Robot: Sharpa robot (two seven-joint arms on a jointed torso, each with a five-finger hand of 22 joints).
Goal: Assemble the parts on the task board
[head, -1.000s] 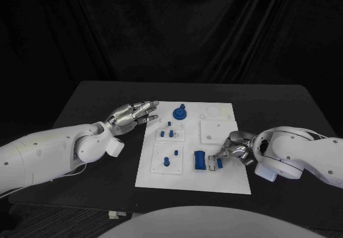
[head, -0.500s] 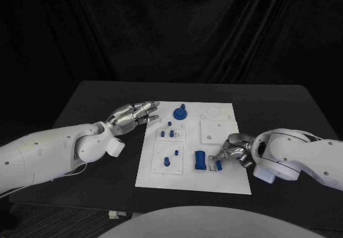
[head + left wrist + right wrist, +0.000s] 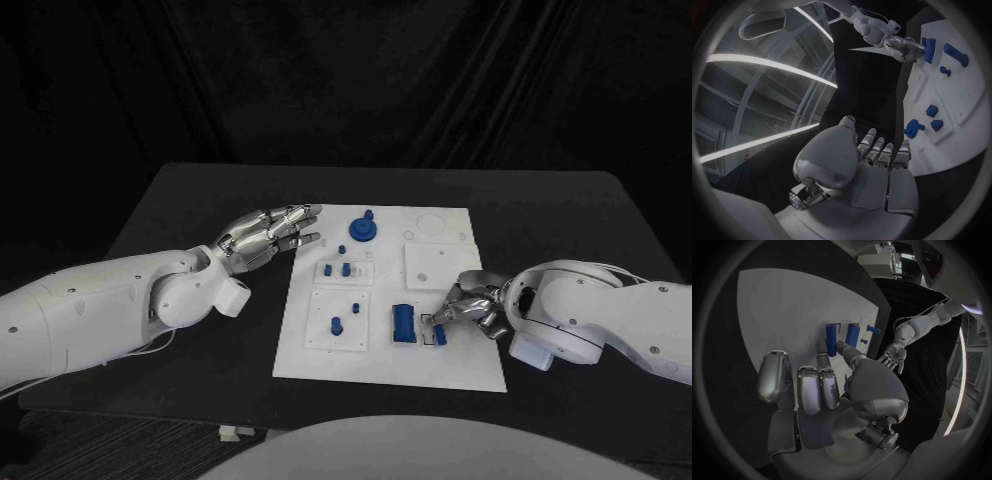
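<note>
Nearest, on the white task board (image 3: 378,368): right hand (image 3: 469,308) low over the near right part, fingertips beside a small blue part (image 3: 440,331) just right of the longer blue block (image 3: 404,323). Cannot tell whether pinching that small part or merely touching it; fingers drawn close around it. Shifted slightly toward the block over the last second, small piece moved with it, so probably lining it up for seating next to the block. Further in: blue peg (image 3: 336,324) upright in its square plate, then two short blue pieces (image 3: 338,269) on the next plate. Farthest: round blue knob (image 3: 365,229) near the board's far edge. Left hand (image 3: 268,236) hovering off the board's left far corner above the table (image 3: 188,210), fingers apart, holding nothing, unchanged.
</note>
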